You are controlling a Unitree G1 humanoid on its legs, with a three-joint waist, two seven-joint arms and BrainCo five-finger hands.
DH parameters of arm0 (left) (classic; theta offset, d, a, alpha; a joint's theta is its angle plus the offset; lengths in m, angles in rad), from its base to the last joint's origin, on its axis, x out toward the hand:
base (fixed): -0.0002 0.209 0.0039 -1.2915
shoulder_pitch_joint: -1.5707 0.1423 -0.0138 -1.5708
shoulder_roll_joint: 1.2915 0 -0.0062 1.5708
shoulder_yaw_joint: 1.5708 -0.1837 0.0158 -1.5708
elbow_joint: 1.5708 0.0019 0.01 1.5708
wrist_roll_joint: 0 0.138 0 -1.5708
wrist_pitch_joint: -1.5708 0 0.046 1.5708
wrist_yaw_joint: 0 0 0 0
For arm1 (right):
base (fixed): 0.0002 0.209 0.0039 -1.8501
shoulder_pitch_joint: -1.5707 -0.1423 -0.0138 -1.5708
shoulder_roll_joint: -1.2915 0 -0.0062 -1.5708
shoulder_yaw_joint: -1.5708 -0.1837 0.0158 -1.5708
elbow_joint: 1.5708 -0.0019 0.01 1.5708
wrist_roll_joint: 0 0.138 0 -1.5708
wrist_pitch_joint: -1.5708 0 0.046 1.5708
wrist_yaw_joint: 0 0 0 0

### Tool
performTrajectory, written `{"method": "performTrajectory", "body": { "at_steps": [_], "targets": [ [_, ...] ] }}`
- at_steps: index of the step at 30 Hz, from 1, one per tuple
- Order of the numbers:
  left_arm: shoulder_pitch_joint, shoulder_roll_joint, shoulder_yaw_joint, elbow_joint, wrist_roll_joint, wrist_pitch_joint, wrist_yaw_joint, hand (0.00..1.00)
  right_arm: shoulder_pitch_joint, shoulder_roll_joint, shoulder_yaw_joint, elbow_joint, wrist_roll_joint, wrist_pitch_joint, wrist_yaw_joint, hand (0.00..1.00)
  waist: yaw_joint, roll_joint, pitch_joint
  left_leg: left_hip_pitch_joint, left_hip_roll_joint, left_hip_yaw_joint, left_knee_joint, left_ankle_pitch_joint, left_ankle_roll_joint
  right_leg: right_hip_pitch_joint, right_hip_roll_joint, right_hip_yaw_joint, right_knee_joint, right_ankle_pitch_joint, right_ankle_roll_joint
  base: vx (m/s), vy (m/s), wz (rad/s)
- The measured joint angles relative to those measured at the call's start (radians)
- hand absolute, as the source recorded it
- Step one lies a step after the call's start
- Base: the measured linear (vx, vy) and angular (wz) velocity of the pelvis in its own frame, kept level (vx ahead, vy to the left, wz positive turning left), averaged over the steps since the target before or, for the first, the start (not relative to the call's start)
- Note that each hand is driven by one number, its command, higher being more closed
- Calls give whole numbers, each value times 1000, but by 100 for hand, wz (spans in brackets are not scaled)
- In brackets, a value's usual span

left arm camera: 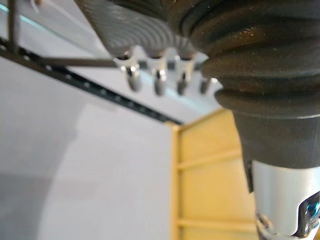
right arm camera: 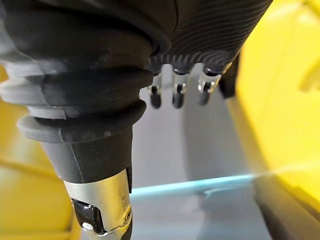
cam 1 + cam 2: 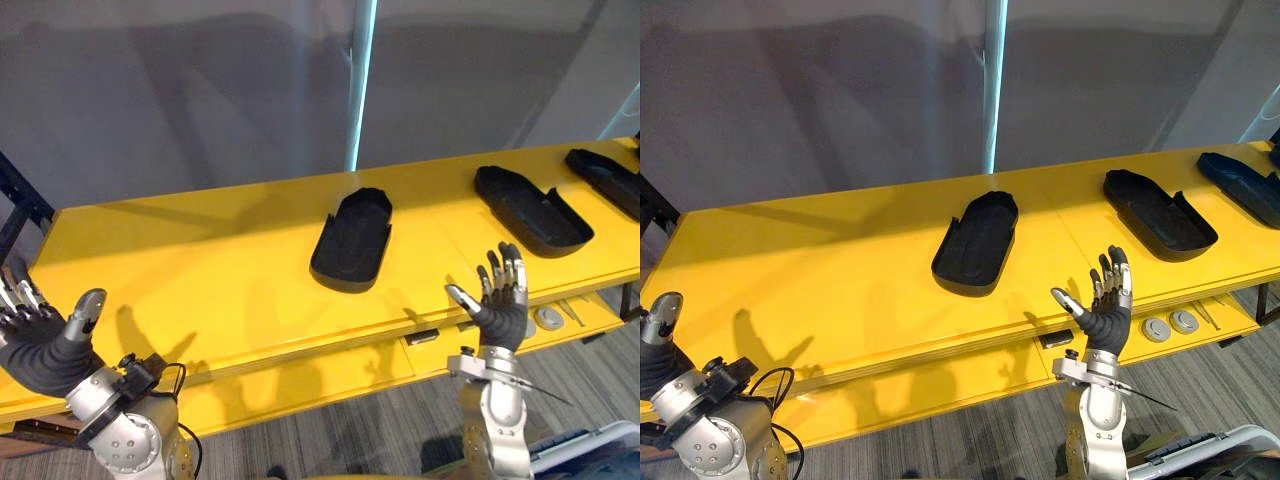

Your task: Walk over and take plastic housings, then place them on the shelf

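Note:
Three black plastic housings lie open side up on the yellow table (image 3: pixel 200 270). The nearest housing (image 3: pixel 352 239) is at the table's middle, a second housing (image 3: pixel 530 209) lies to its right, and a third housing (image 3: pixel 610 178) sits at the far right edge. My right hand (image 3: pixel 502 298) is raised and open in front of the table's front edge, below and between the first two housings, holding nothing. My left hand (image 3: pixel 38 338) is raised at the lower left with its fingers spread, open and empty.
A lower yellow ledge (image 3: pixel 560 325) under the table front carries two round metal discs (image 3: pixel 1170 325) and a small dark part (image 3: pixel 422 337). A dark rack frame (image 3: pixel 18 205) stands at the left. Grey wall behind, grey carpet (image 3: pixel 380 430) below.

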Motion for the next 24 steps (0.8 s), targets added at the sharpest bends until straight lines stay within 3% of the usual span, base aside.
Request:
{"method": "performTrajectory", "body": {
  "at_steps": [5,7,8,10,11,13,15,17,19,21,23,24],
  "targets": [
    [38,0,108,40,53,127,145,0,-24,5,-38,0,103,7,140,0,15,-3,32,-14,-20,-28,14,-12,9,4,-19,-25,34,-30,3,-80,38,18],
    [64,0,205,76,118,174,239,0,-100,-11,-34,0,117,7,164,0,40,-6,30,-38,-20,-48,13,-5,8,4,-18,-59,24,-30,4,-2,-3,39],
    [70,0,236,95,145,178,268,0,-127,-21,-22,0,115,7,163,0,46,-6,30,-43,-19,-56,12,-3,8,4,-16,-64,20,-29,4,25,-20,36],
    [76,0,354,205,205,177,434,0,-234,-67,27,3,100,3,137,0,76,-5,29,-43,-18,-82,1,14,2,17,-15,-99,11,-22,11,88,-20,39],
    [75,0,386,239,207,173,478,0,-256,-73,43,4,86,1,125,0,82,-5,29,-42,-19,-93,-3,20,6,24,-15,-110,9,-22,10,127,-20,42],
    [78,-1,498,391,246,157,642,0,-340,-77,102,6,30,-4,82,0,122,-9,25,-39,-19,-102,-3,20,5,41,-14,-122,-1,-22,10,109,-20,24],
    [81,-1,550,496,272,130,707,0,-401,-78,142,19,-12,-3,48,0,143,-12,22,-36,-21,-119,-3,20,5,53,-14,-143,-1,-21,9,80,-10,26],
    [85,2,571,618,270,93,702,0,-459,-74,173,51,-14,4,41,0,156,-14,21,-18,-22,-127,-5,20,5,75,-16,-146,6,-19,8,58,14,25],
    [92,2,569,732,245,83,650,0,-498,-73,202,55,-1,30,51,0,171,-21,14,-4,-22,-128,-3,13,7,87,-17,-147,15,-19,8,17,13,5],
    [99,4,561,887,121,87,459,0,-548,-69,265,67,28,95,88,0,171,-34,0,-6,-22,-128,-1,6,6,87,-17,-147,16,-19,8,-10,5,-2],
    [99,9,532,990,56,100,331,0,-566,-65,311,89,39,151,88,0,171,-34,1,-6,-22,-128,-2,-2,4,89,-17,-145,17,-19,8,-61,2,-7],
    [98,9,508,1053,-6,118,219,0,-579,-54,340,128,63,183,77,0,173,-37,-2,-6,-21,-129,-2,-8,9,91,-17,-145,18,-19,8,-98,3,-3]
  ]
}}
